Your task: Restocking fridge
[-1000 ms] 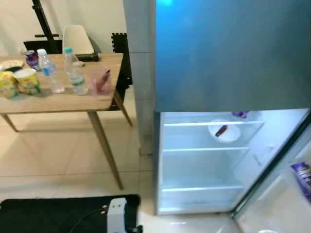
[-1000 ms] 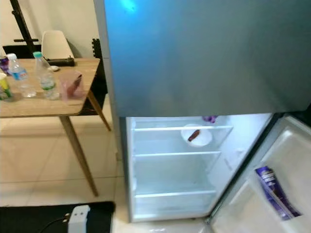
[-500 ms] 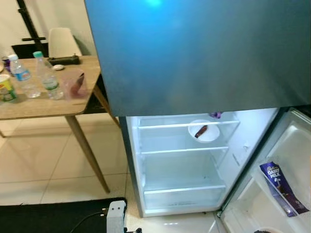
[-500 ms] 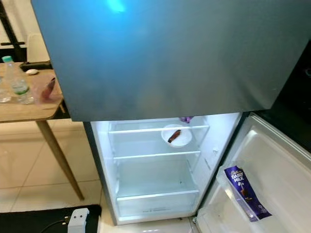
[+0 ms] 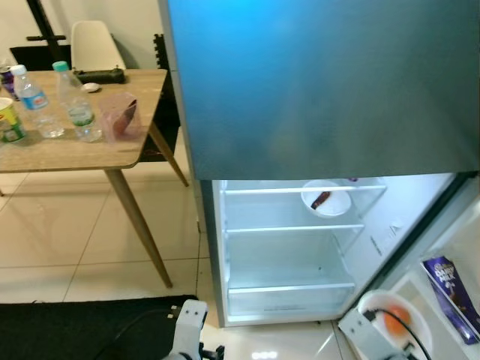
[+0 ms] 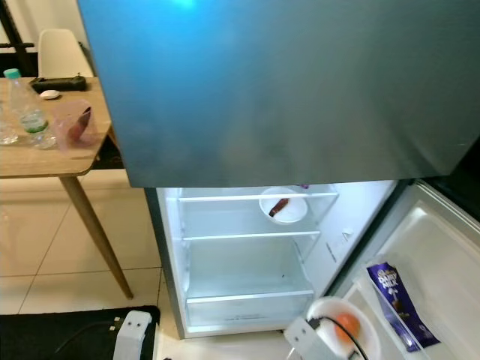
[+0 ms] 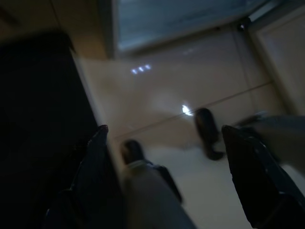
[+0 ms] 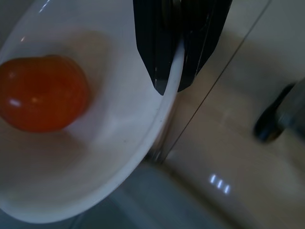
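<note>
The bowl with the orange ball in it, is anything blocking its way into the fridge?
Nothing visible does. The right claw pinches the rim of the white bowl holding an orange fruit, low before the open fridge. The two lower shelves look bare; the top one holds a plate.

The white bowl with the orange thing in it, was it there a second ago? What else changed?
No. The right gripper, jaws shut on the rim of the white bowl, has come up into the eye views in front of the open fridge, carrying an orange fruit. The camera also swung. The plate on the top shelf, the chocolate bar in the door and the bottles on the table stayed put.
</note>
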